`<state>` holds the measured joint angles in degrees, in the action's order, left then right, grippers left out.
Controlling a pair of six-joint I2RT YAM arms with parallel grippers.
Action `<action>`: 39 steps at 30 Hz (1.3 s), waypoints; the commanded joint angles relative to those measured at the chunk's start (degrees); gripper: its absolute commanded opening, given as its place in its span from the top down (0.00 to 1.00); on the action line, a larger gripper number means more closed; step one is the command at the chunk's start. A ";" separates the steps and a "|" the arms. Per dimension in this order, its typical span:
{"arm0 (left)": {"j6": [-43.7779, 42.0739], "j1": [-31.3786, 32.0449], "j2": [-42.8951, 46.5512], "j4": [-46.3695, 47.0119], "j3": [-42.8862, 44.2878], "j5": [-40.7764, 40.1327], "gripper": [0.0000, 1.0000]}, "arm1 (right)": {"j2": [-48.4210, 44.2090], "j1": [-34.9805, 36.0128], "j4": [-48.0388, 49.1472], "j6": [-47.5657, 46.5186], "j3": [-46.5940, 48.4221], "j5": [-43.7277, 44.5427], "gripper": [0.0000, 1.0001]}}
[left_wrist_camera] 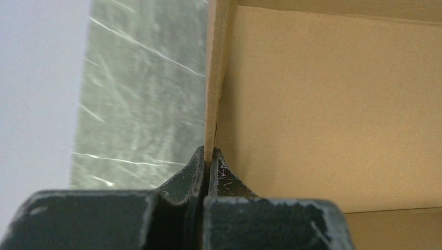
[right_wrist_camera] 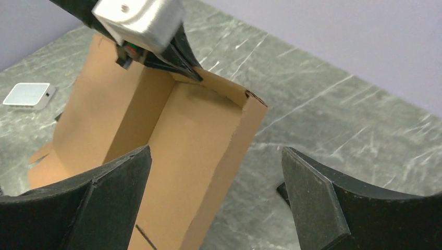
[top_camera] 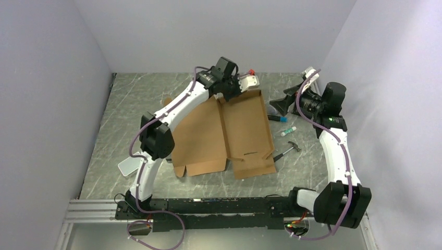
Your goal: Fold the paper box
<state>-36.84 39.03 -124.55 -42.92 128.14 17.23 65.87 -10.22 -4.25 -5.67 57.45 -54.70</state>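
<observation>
The paper box (top_camera: 224, 135) is a brown cardboard sheet lying mid-table, its right panel partly raised into walls. My left gripper (top_camera: 231, 92) is at the box's far end, shut on the upright end wall. In the left wrist view my left gripper (left_wrist_camera: 208, 156) pinches that wall's thin edge, with the box's inside (left_wrist_camera: 333, 104) to the right. My right gripper (top_camera: 284, 104) hovers right of the box's far corner, open and empty. In the right wrist view my right gripper (right_wrist_camera: 216, 150) stands wide open near the box's right side wall (right_wrist_camera: 229, 135), not touching it; the left gripper (right_wrist_camera: 182, 60) shows beyond.
A hammer (top_camera: 287, 150) and a small white-and-green tube (top_camera: 288, 131) lie right of the box. A small grey-white flat thing (top_camera: 127, 166) sits at the near left, also in the right wrist view (right_wrist_camera: 28, 95). Side walls close in the table.
</observation>
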 commanded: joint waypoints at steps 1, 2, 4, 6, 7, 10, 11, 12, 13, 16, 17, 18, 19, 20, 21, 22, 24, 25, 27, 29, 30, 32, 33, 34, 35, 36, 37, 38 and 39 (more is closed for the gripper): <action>6.10 -0.63 -4.76 -1.51 -0.91 1.19 1.00 | 3.04 -0.33 -4.98 -3.03 1.44 -2.70 0.00; 6.93 -0.62 -5.34 -0.88 -1.29 0.46 1.00 | 3.72 -0.33 -5.81 -3.27 1.51 -2.58 0.00; 7.67 -0.62 -6.41 0.01 -2.44 -0.81 1.00 | 4.60 -0.33 -6.80 -4.17 1.09 -2.45 0.00; 8.32 -0.62 -7.17 0.89 -3.95 -1.99 1.00 | 5.17 -0.33 -7.35 -4.74 0.79 -2.35 0.00; 8.40 -0.62 -7.36 1.32 -4.83 -2.33 1.00 | 5.47 -0.33 -7.34 -4.71 0.74 -2.34 0.00; 8.80 -0.62 -7.16 3.45 -7.83 -3.48 1.00 | 6.32 -0.23 -7.31 -4.36 0.75 -2.67 0.00; 8.95 -0.62 -7.11 3.91 -8.30 -3.78 0.99 | 6.52 -0.16 -7.25 -4.35 0.74 -2.69 0.00; 9.04 -0.62 -7.11 4.22 -8.61 -3.75 0.98 | 6.73 -0.11 -7.26 -4.35 0.73 -2.70 0.00; 9.21 -0.62 -7.17 4.51 -8.84 -3.78 0.96 | 6.85 -0.07 -7.26 -4.39 0.69 -2.70 0.00; 9.57 -0.62 -7.73 4.81 -8.63 -3.50 0.87 | 7.37 0.18 -7.43 -4.43 0.73 -2.63 0.00; 9.73 -0.62 -7.87 4.83 -8.49 -3.26 0.84 | 7.51 0.20 -7.44 -4.51 0.73 -2.61 0.00; 9.89 -0.64 -8.04 4.86 -8.48 -3.06 0.81 | 7.71 0.22 -7.51 -4.52 0.73 -2.61 0.00; 10.08 -0.66 -8.19 4.84 -8.37 -2.87 0.79 | 7.84 0.28 -7.51 -4.59 0.73 -2.57 0.00; 10.26 -0.77 -8.31 4.92 -8.27 -2.74 0.76 | 8.01 0.35 -7.67 -4.73 0.73 -2.57 0.00; 10.44 -0.84 -8.46 4.94 -8.21 -2.69 0.74 | 8.23 0.42 -7.81 -4.85 0.73 -2.60 0.00; 10.59 -0.99 -8.55 4.90 -8.17 -2.54 0.72 | 8.44 0.50 -7.87 -4.87 0.73 -2.61 0.00; 11.00 -1.33 -8.60 5.11 -8.21 -1.75 0.69 | 8.76 0.75 -8.01 -5.17 0.81 -2.46 0.00; 11.22 -1.46 -8.67 5.20 -8.24 -1.38 0.69 | 8.88 0.85 -8.10 -5.22 0.82 -2.44 0.00; 11.58 -1.80 -8.82 5.29 -8.29 -0.38 0.67 | 9.24 1.11 -8.30 -5.40 0.98 -2.35 0.00; 11.64 -2.00 -9.03 5.30 -8.44 0.69 0.63 | 9.48 1.29 -8.50 -5.53 1.00 -2.26 0.00; 11.55 -2.09 -9.12 5.42 -8.59 1.22 0.61 | 9.66 1.33 -8.57 -5.57 1.06 -2.19 0.00; 11.33 -2.19 -9.40 5.67 -8.82 1.84 0.58 | 9.79 1.42 -8.71 -5.66 1.08 -2.17 0.00; 11.21 -2.32 -9.64 5.73 -8.89 2.32 0.56 | 9.90 1.51 -8.80 -5.74 1.08 -2.17 0.00; 11.10 -2.37 -10.00 5.80 -8.83 2.79 0.55 | 10.09 1.58 -8.83 -5.80 1.16 -2.12 0.00; 11.05 -2.48 -10.27 5.89 -8.67 3.14 0.54 | 10.30 1.67 -8.96 -5.84 1.17 -2.09 0.00; 11.01 -2.47 -10.55 6.17 -8.61 3.44 0.53 | 10.46 1.73 -9.06 -5.91 1.25 -2.08 0.00; 10.89 -2.49 -10.80 6.58 -8.73 3.74 0.53 | 10.63 1.82 -9.10 -5.93 1.26 -2.08 0.00; 10.71 -2.48 -11.02 7.17 -8.89 4.08 0.53 | 10.72 1.93 -9.18 -6.01 1.26 -2.08 0.00; 10.61 -2.38 -11.20 7.87 -9.23 4.52 0.53 | 10.85 2.00 -9.19 -6.02 1.34 -2.08 0.00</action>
<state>-26.24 36.49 -134.15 -37.89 119.24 18.26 76.40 -8.67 -13.80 -10.22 57.45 -55.83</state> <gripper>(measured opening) 0.465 0.994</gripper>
